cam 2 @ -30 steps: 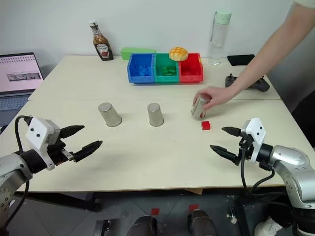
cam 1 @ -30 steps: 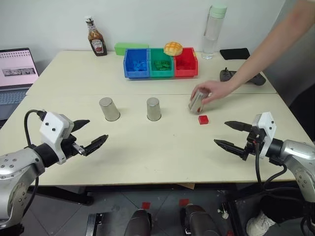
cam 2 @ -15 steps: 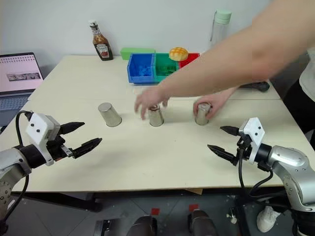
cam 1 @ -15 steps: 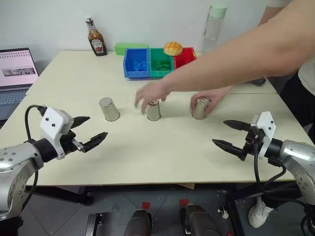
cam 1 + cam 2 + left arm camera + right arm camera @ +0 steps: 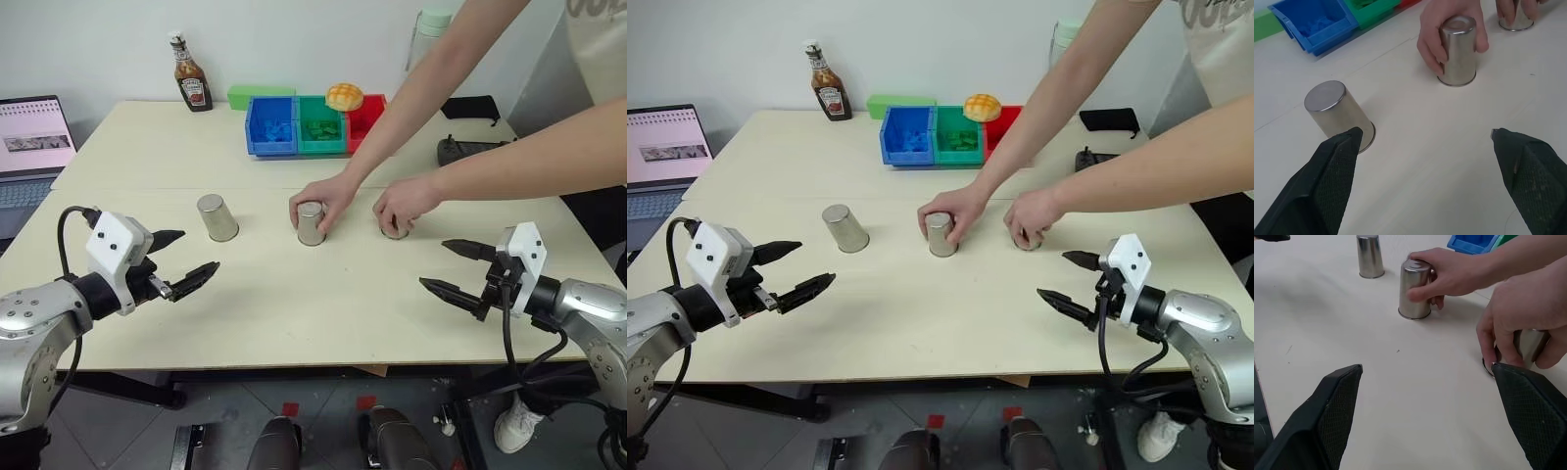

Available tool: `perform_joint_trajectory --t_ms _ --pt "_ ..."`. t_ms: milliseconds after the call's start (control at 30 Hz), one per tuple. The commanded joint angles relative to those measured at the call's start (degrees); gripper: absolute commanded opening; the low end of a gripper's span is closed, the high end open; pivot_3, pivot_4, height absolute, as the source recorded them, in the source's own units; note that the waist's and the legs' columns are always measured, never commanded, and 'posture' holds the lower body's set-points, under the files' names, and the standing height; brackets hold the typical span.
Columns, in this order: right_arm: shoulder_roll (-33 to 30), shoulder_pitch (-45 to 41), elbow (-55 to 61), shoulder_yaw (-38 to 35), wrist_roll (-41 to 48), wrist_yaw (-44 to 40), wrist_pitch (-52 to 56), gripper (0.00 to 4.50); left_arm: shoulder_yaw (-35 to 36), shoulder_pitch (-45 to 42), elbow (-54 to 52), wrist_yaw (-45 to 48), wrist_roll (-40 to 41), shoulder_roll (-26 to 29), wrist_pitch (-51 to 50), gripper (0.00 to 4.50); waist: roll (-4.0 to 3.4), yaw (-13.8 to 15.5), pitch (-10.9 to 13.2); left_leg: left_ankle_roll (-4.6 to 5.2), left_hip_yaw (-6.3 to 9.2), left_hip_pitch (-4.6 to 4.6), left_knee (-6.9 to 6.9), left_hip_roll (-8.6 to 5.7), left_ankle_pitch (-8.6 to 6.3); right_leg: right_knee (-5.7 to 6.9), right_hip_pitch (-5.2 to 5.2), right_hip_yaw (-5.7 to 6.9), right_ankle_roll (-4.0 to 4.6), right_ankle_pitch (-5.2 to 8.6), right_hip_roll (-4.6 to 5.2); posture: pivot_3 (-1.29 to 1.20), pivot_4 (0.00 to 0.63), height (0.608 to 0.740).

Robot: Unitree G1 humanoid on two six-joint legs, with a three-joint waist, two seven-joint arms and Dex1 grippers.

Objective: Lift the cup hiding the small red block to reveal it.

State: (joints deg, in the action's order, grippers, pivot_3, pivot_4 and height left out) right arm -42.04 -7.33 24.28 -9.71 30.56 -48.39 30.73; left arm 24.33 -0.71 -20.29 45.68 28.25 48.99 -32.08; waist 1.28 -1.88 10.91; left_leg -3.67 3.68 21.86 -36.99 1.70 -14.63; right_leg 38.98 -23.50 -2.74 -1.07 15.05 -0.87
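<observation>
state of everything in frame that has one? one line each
left cup: upside down on the table, untouched
middle cup: upside down, a person's hand gripping it
right cup: on the table, mostly covered by the person's other hand
left gripper: open, empty
right gripper: open, empty
laptop: open, screen lit
ketchup bottle: upright, capped

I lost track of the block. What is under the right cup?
Nothing can be seen under it: the right cup stands mouth-down on the table, a hand covering it.
</observation>
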Motion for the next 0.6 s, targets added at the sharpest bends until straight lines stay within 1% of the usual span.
perform_joint_trajectory --t_ms 33,333,500,600 --pt "0.1 -1.0 2.2 -0.1 1.5 0.2 0.4 4.48 0.7 -0.5 -1.8 -0.3 1.3 -0.3 0.0 4.5 0.0 0.0 0.0 0.0 0.0 0.0 0.0 0.0 0.0 0.0 0.0 0.0 0.0 0.0 0.0 0.0 0.15 0.74" --pt "0.7 -4.2 4.5 1.5 5.0 1.4 4.8 4.48 -1.1 -2.2 -3.1 -0.2 2.7 -0.7 -1.6 4.5 0.0 0.0 0.0 0.0 0.01 0.01 0.0 0.0 0.0 0.0 0.0 0.01 0.0 0.0 0.0 0.0 0.15 0.74" --pt "1.6 -6.3 5.7 2.9 7.2 2.8 7.9 4.48 -5.3 -5.9 -1.7 -1.1 2.6 -2.1 -2.5 4.5 0.0 0.0 0.0 0.0 0.01 0.02 -0.01 -0.01 0.0 -0.01 0.0 0.0 -0.01 0.0 0.0 0.0 0.15 0.74" --pt "1.8 -8.3 7.5 4.4 10.2 4.2 12.9 4.48 -9.5 -9.1 0.1 -2.2 1.2 -3.8 -2.9 4.5 0.0 0.0 0.0 0.0 0.02 0.01 -0.01 -0.01 0.0 0.0 0.0 0.02 -0.01 0.0 0.0 0.0 0.15 0.74"
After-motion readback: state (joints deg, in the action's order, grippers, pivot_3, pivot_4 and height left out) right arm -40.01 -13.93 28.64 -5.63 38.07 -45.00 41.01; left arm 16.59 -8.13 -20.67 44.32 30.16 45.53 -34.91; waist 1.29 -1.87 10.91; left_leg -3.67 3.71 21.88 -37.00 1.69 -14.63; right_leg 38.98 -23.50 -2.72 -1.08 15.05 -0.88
